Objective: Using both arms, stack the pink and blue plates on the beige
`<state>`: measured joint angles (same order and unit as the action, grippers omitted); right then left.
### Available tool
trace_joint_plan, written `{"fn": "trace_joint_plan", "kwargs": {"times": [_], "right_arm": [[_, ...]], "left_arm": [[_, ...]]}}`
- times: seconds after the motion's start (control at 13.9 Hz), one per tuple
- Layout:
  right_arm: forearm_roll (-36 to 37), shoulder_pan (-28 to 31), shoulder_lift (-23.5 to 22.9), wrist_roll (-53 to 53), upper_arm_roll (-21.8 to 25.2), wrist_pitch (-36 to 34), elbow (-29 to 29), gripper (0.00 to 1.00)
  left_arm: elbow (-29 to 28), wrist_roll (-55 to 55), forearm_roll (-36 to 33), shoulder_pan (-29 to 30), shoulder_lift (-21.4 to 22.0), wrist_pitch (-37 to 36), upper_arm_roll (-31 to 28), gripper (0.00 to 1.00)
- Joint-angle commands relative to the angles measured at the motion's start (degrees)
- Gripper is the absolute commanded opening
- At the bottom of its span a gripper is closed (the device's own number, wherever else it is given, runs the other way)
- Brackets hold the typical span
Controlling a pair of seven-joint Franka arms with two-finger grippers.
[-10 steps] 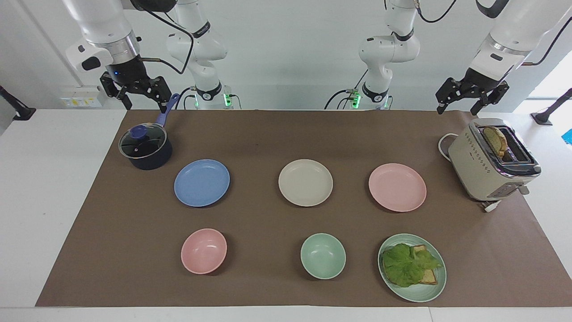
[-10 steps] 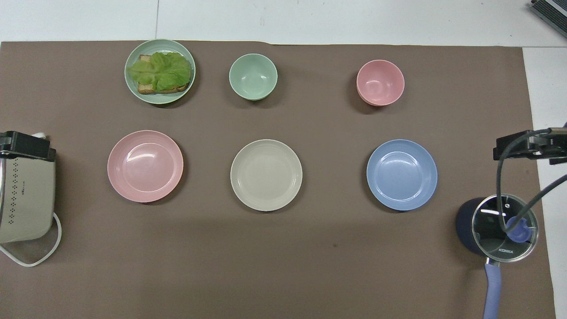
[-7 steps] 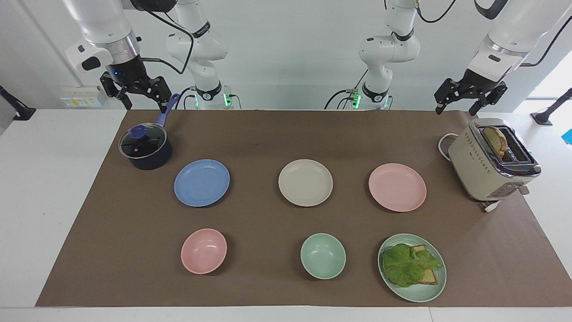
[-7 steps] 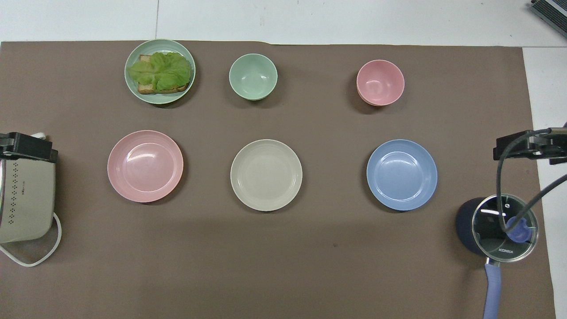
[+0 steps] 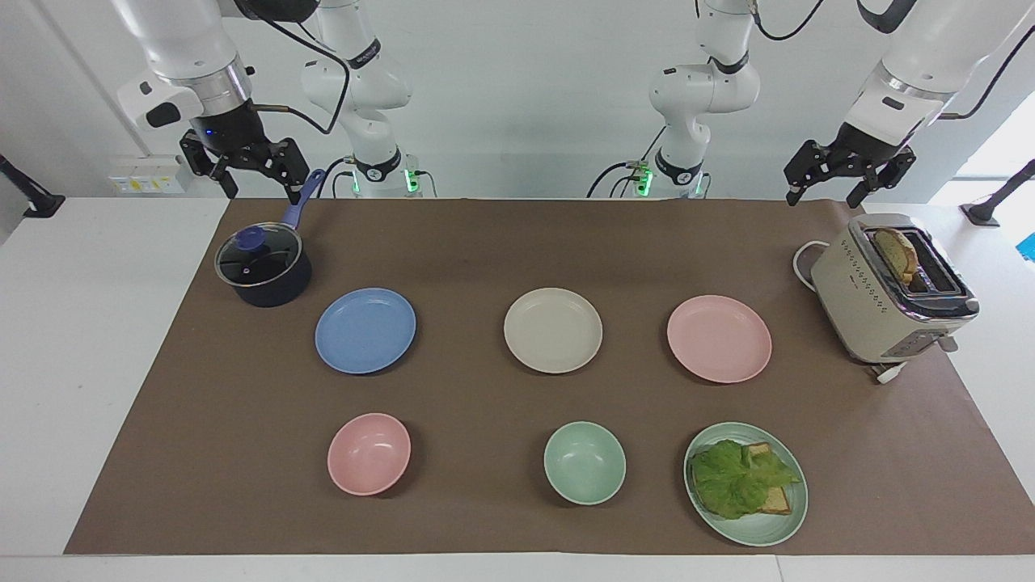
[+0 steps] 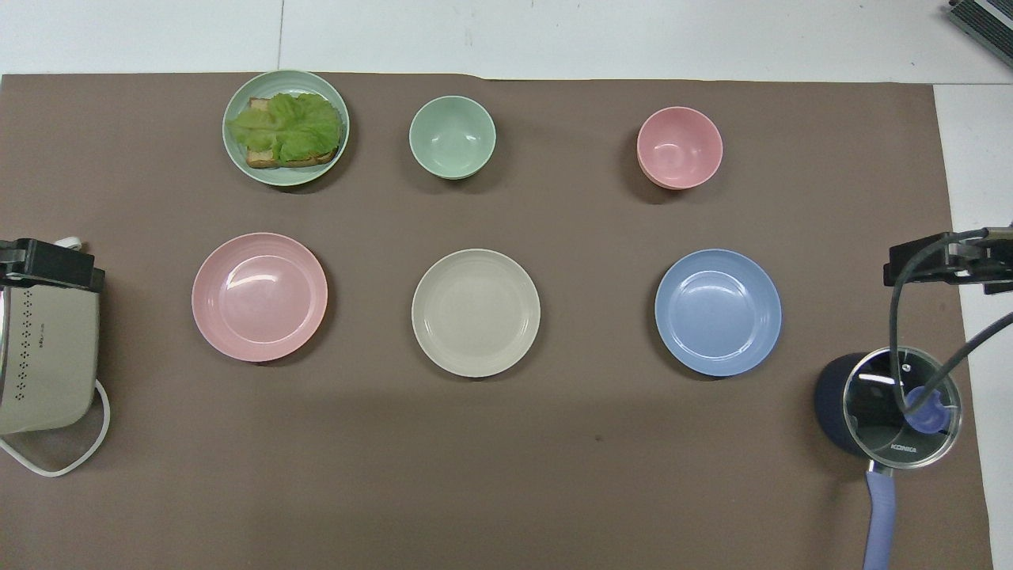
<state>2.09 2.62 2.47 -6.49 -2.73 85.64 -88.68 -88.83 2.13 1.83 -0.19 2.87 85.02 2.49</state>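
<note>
Three plates lie in a row across the brown mat: the blue plate (image 5: 365, 330) (image 6: 718, 312) toward the right arm's end, the beige plate (image 5: 553, 330) (image 6: 476, 313) in the middle, and the pink plate (image 5: 719, 338) (image 6: 259, 296) toward the left arm's end. Each plate is bare and apart from the others. My right gripper (image 5: 263, 194) (image 6: 942, 261) hangs open and empty in the air near the saucepan. My left gripper (image 5: 822, 198) (image 6: 49, 265) hangs open and empty by the toaster.
A dark saucepan (image 5: 263, 267) with a glass lid stands beside the blue plate. A toaster (image 5: 889, 295) holding a bread slice stands beside the pink plate. Farther from the robots are a pink bowl (image 5: 369, 453), a green bowl (image 5: 585, 462) and a green plate (image 5: 752, 535) with lettuce and bread.
My left gripper has barely moved. The right gripper has barely moved. Nothing on the table has shifted.
</note>
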Motion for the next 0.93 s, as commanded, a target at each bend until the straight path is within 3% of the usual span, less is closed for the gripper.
{"fn": "trace_joint_plan", "kwargs": {"times": [0.0, 0.86], "right_arm": [[-1.1, 0.8, -0.1, 1.0, -0.1, -0.4, 0.3, 1.00], [-1.2, 0.7, 0.0, 0.5, -0.1, -0.4, 0.2, 1.00]], "left_arm": [[-2.1, -0.5, 0.6, -0.2, 1.7, 1.3, -0.2, 1.00], [-3.4, -0.3, 0.6, -0.2, 1.9, 1.6, -0.2, 1.00]]}}
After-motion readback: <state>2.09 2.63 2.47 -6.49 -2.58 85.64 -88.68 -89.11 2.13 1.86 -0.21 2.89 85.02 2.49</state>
